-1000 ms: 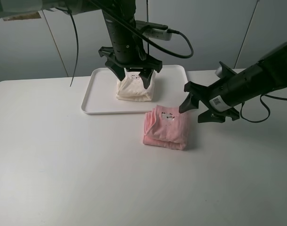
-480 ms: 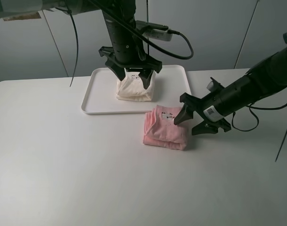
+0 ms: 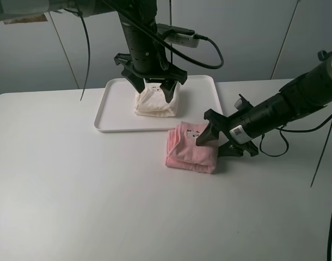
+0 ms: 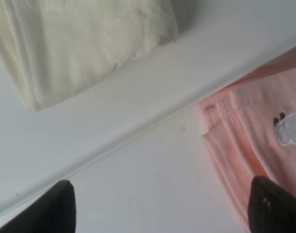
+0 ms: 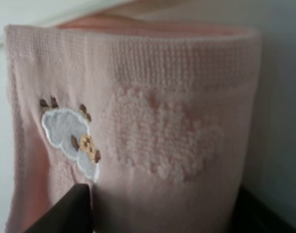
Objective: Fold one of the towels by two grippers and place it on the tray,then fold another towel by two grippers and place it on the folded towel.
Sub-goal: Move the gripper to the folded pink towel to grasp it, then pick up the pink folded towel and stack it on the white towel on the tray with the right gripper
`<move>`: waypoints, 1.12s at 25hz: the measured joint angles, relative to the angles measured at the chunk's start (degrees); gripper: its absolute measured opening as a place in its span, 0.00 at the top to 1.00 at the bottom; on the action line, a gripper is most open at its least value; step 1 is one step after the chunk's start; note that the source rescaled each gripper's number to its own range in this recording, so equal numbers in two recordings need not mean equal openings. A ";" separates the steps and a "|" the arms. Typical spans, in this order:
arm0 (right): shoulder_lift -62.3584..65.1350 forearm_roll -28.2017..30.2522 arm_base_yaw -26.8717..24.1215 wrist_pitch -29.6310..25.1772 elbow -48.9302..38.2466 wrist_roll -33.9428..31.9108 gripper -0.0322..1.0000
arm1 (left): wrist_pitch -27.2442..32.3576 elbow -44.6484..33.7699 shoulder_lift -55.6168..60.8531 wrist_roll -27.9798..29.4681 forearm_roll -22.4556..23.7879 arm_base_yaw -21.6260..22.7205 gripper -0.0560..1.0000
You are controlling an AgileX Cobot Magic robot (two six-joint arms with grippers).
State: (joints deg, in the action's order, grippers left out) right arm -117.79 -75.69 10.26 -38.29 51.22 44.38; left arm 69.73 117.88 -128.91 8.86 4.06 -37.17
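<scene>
You saw looped terry cloth, matt and nubbly, on the pink towel [image 5: 153,131]; beside it, the white tray [image 3: 114,122] looked smooth, slightly glossy plastic.

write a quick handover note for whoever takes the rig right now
Left gripper: jaws open, over the cream towel, not holding it.
Right gripper: jaws apart at the right edge of the pink towel; no firm grip visible.
Cream towel: folded, on the tray.
Pink towel: folded, on the table just in front of the tray's near right corner.
Done: cream towel folded and placed; pink towel folded.
Left: lift the pink towel and set it on the cream towel.
</scene>
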 joint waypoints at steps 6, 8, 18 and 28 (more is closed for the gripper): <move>-0.75 0.00 0.00 0.25 0.00 3.85 0.88 | 0.08 0.00 0.00 0.00 -0.27 0.00 0.08; -0.75 0.00 0.00 -0.31 0.00 5.01 0.88 | 0.08 0.00 0.00 -0.15 -0.37 0.00 0.08; 7.20 5.16 0.00 -1.88 0.00 5.48 0.88 | 0.08 0.00 0.00 -5.28 -1.16 0.49 0.08; 14.79 23.07 -6.05 -5.32 9.17 -7.66 0.88 | -0.04 -5.42 1.22 -7.53 -4.06 0.60 0.08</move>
State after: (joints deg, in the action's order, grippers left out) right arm -103.01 -52.62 4.21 -43.61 60.39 36.71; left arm 69.69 112.46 -127.69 1.34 0.00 -36.57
